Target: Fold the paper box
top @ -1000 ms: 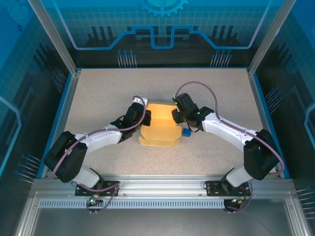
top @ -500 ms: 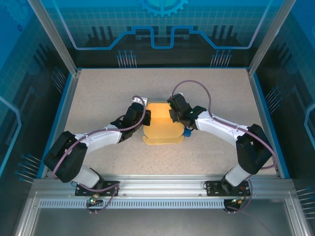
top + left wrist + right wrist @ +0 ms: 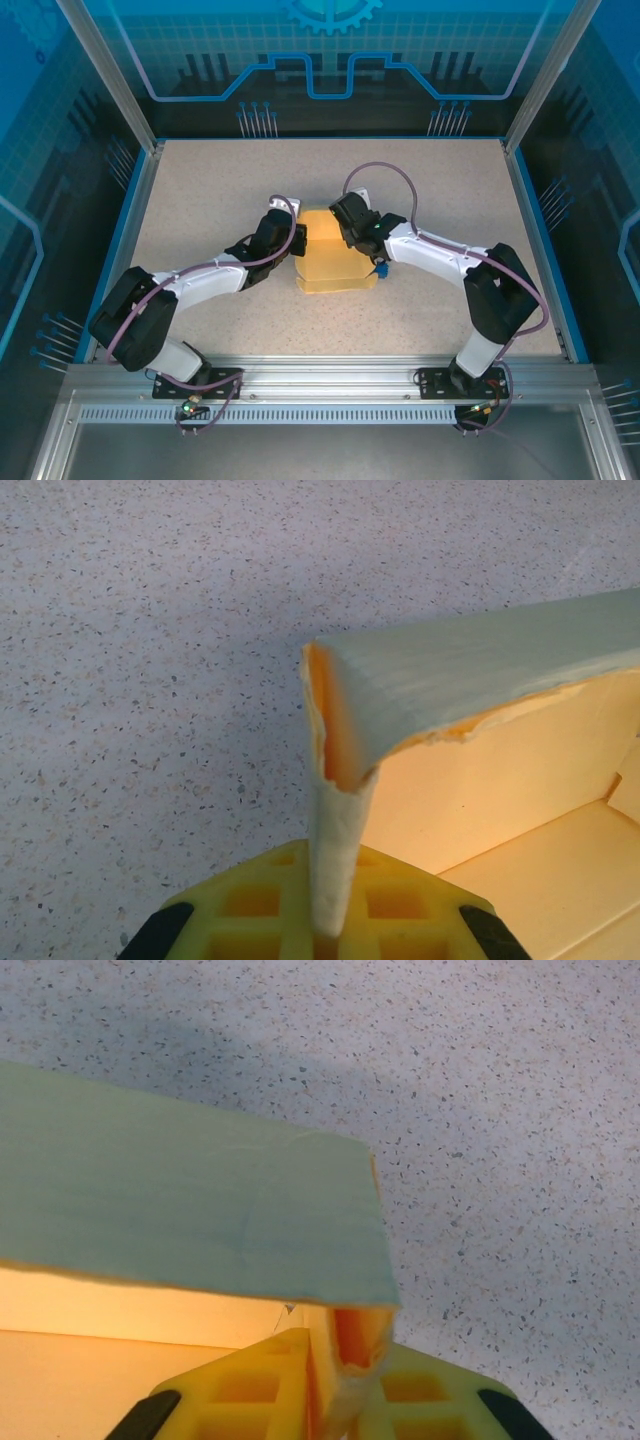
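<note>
The paper box (image 3: 335,265) is pale yellow cardboard, half folded, lying mid-table between the two arms. My left gripper (image 3: 298,241) is at its left side, shut on an upright side wall. In the left wrist view that thin wall (image 3: 338,820) runs down between the yellow pads (image 3: 245,900), with the back panel (image 3: 480,680) bending off to the right. My right gripper (image 3: 346,232) is at the box's back right corner. In the right wrist view its yellow pads (image 3: 250,1390) pinch a doubled corner flap (image 3: 350,1360) under the raised panel (image 3: 200,1200).
A tiny blue cube (image 3: 381,268) lies on the speckled table (image 3: 200,190) just right of the box, under the right forearm. Blue rails (image 3: 540,230) border the table on the left, right and back sides.
The right gripper has moved left along the box's back edge and closed on the corner. The box looks about as wide as before, its front part shifted to the right. The left arm has stayed put.
</note>
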Tool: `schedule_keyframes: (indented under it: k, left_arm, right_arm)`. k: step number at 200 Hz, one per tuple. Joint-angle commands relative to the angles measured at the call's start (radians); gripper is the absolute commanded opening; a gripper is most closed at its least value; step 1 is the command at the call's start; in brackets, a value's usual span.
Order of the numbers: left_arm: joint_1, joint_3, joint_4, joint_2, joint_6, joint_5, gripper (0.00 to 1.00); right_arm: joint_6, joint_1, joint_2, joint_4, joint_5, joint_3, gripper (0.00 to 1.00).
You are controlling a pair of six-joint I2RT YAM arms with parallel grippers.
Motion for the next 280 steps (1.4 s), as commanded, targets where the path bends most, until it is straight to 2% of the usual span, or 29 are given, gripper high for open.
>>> schedule_keyframes:
  k: [1,33,81,137,199,235,280]
  left_arm:
    - [0.001,0.007,0.001,-0.030,0.012,-0.012,0.07]
    - [0.001,0.010,-0.003,-0.025,0.020,-0.025,0.07]
    - [0.018,0.027,-0.060,-0.008,0.031,-0.023,0.07]
    - [0.099,0.075,-0.239,0.005,0.042,0.082,0.07]
    - [0.189,0.157,-0.478,0.052,0.065,0.293,0.07]
    - [0.195,0.272,-0.670,0.135,0.134,0.358,0.08]
    - [0.195,0.397,-0.807,0.250,0.192,0.392,0.09]
  right_arm:
    - [-0.025,0.001,-0.022,-0.027,0.001,0.003,0.20]
    - [-0.047,0.002,-0.071,0.014,-0.133,-0.015,0.42]
    - [-0.063,0.005,-0.134,0.023,-0.298,-0.030,0.57]
    - [-0.098,0.000,-0.261,0.023,-0.376,-0.060,0.60]
    - [-0.100,-0.082,-0.302,0.033,-0.405,-0.134,0.60]
    - [-0.079,-0.128,-0.326,0.080,-0.468,-0.210,0.60]
    - [-0.074,-0.133,-0.332,0.071,-0.446,-0.241,0.61]
